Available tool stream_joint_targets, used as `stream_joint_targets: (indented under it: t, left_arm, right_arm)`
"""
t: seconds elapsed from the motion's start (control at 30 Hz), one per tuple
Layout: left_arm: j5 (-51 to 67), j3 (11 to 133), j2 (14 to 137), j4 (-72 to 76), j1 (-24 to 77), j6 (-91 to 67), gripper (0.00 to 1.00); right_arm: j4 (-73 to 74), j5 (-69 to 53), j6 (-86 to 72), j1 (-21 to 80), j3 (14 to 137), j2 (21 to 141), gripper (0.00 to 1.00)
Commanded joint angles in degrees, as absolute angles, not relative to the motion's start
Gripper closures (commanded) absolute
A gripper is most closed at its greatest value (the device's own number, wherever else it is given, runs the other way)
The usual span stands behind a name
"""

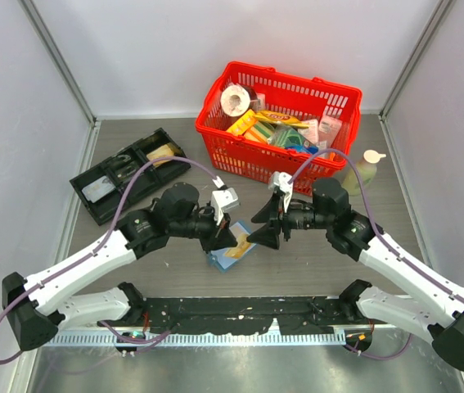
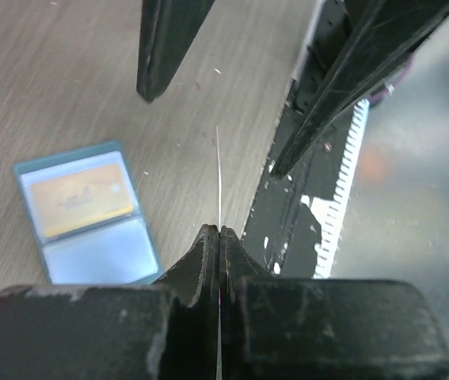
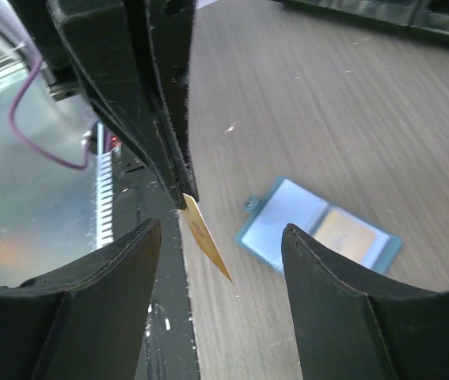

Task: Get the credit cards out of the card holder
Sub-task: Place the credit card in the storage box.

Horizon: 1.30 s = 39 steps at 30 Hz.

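2 cards show. One, thin and tan, hangs above the desk, pinched at its top edge by the left tool, whose fingers are pressed together on it. The other, orange-tan, sits in a clear pocket of the card holder. The holder lies open and flat on the desk between the 2 tools, and its second pocket looks pale blue and bare.

The right tool faces the left one at close range with its fingers spread wide, gripping nothing. From its own camera the held card hangs in the gap between them.

Farther back stand a red basket full of packaged goods, a black compartmented tray to the left and a pale bottle to the right, all well apart from the holder.

From above, the left tool covers 1 corner of the holder and the held card cannot be made out. The left wrist camera sees that card edge-on, as a hairline. Print on both cards is blurred.
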<state>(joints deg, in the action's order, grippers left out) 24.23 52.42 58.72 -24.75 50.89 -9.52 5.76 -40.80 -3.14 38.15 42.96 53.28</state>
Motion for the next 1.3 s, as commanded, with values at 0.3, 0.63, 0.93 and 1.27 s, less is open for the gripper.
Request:
stream_joint_targets:
  t: [0.3,0.63,0.93,1.27]
  left_arm:
    - [35.3,65.5,65.8,-36.8,50.8,5.2,1.00]
    - [11.7,53.4,53.5,-18.1,50.8,-8.5,0.22]
    - [-6.4,38.8,40.9,-2.5,50.7,-27.1,0.10]
    - [-7.7,26.4,37.4,19.6,50.7,-39.5,0.11]
  right_arm:
    - [9.4,-53.4,1.6,39.7,46.6,54.9,0.95]
    - [-9.3,-42.2,-13.5,38.1,39.4,50.5,0.99]
    - [-34.4,-29.2,-36.4,38.1,30.2,50.5,0.99]
    - [-38.6,-24.6,-40.9,38.1,26.8,49.5,0.99]
